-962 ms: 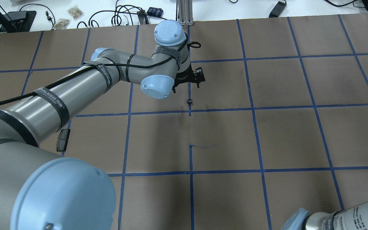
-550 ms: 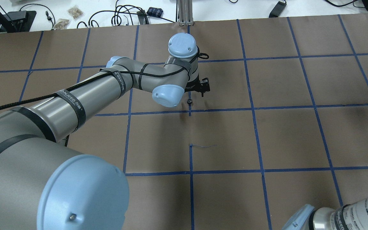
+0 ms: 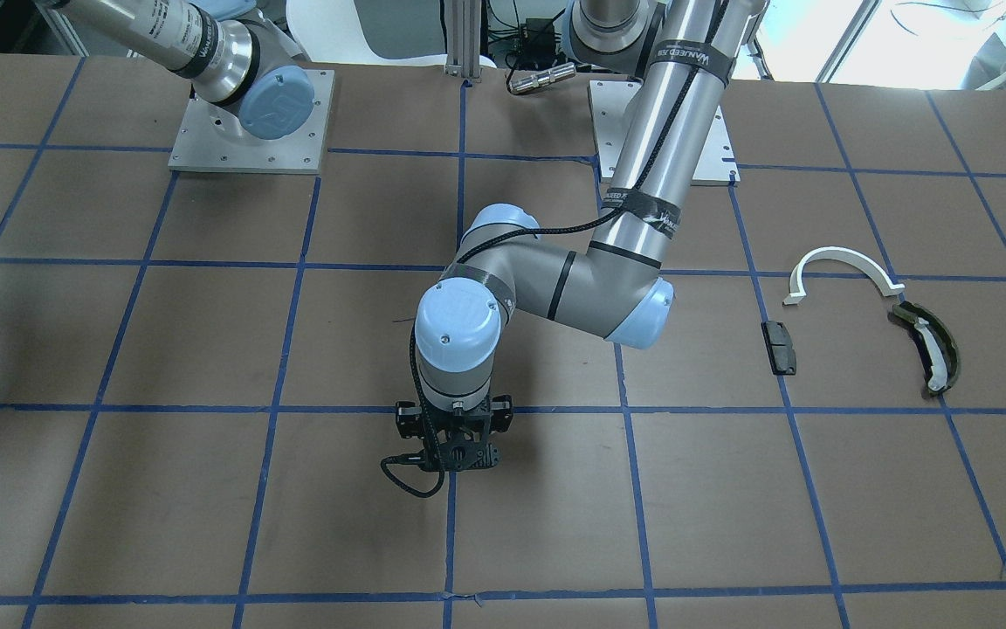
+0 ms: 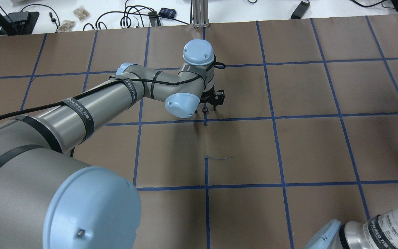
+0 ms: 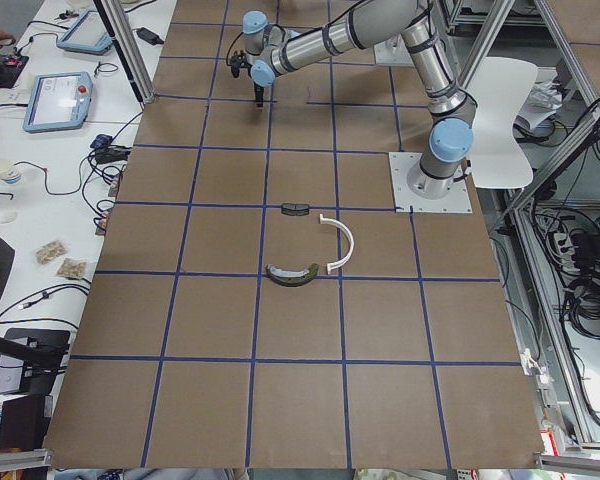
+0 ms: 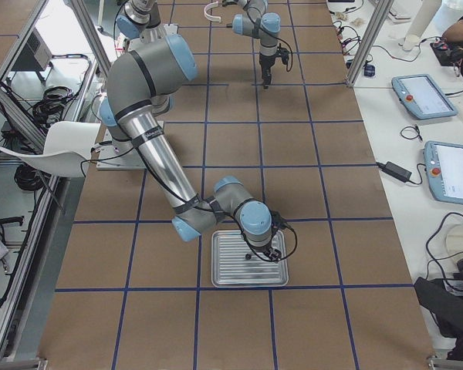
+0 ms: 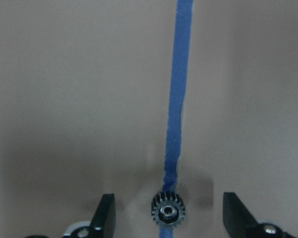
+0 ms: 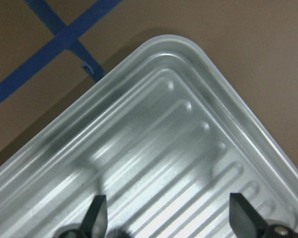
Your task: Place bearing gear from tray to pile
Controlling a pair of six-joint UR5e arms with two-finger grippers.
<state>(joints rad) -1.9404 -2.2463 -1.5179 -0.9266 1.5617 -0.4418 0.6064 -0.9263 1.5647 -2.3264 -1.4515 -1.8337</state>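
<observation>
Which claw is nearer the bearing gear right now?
Left. The left claw is low and open, straddling the bearing gear, which lies on a blue tape line. The right claw hangs open over the tray, far off on the robot's right side.

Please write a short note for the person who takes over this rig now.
Left gripper: open, straddling the small black toothed gear, which lies on blue tape at mid-table.
Right gripper: open, above the ribbed silver metal tray.
The pile, far from the gear: white half-ring arc, dark flat rectangular block, olive-green curved piece.
Done: gear is out of the tray. Left: grasp it, carry it to the pile.
</observation>
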